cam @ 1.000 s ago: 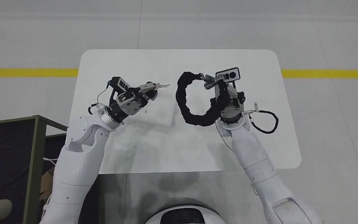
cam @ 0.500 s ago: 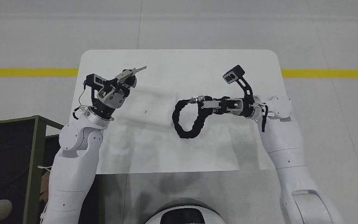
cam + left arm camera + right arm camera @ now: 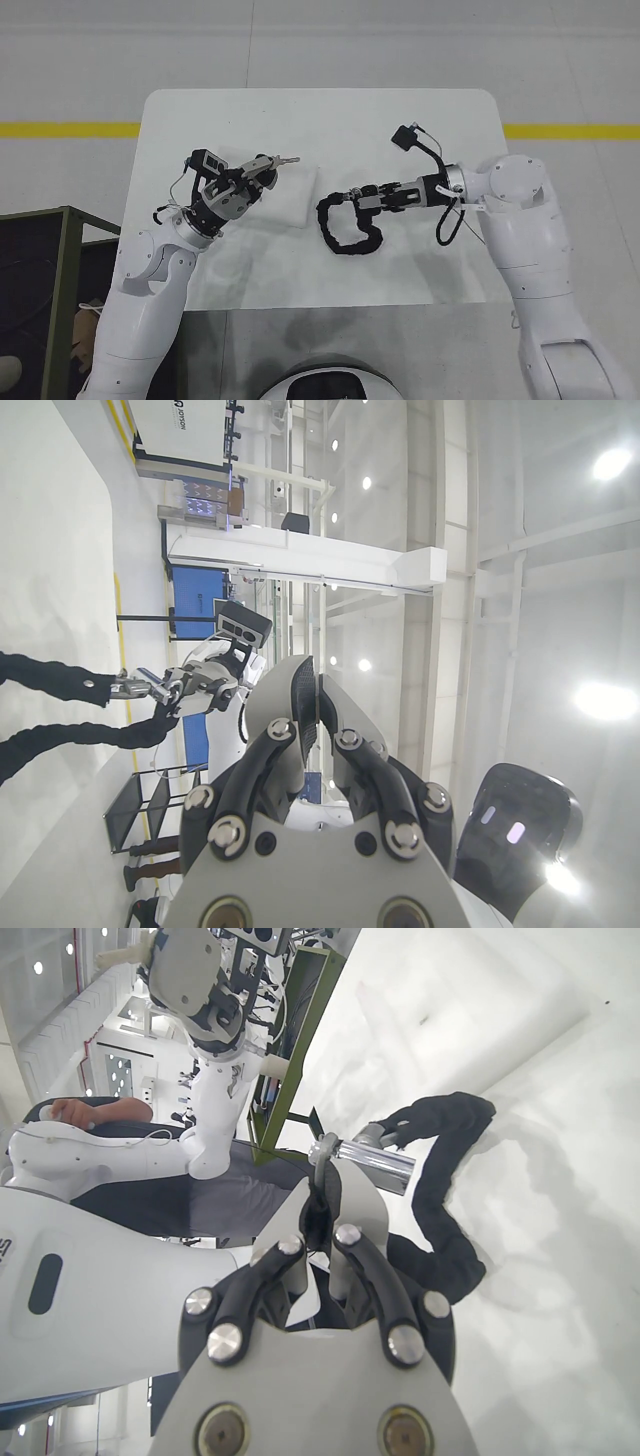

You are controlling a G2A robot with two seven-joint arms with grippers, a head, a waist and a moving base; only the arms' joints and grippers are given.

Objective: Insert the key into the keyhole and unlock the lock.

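Observation:
The lock is a black cloth-covered cable [image 3: 345,240] with a shiny metal cylinder [image 3: 357,198] at one end. Its loop lies at mid-table. My right gripper [image 3: 376,196] comes in from the right and is shut on the cable's end beside the cylinder [image 3: 375,1158], which it holds well above the table. My left gripper [image 3: 266,167] is shut on the key [image 3: 285,160], whose tip points right toward the lock, about a hand's width away. In the left wrist view the fingers [image 3: 305,695] are pressed together and the key's blade is hidden.
A flat white pad [image 3: 290,200] lies on the white table [image 3: 400,270] under the left gripper. A green-framed dark cart [image 3: 40,290] stands off the table's left front corner. Bare tabletop lies behind and to the right of the lock.
My right arm swung outward and now holds the lock's end pointing left, with the cable loop lower and smaller. My left gripper went a little to the left, then came back toward the middle.

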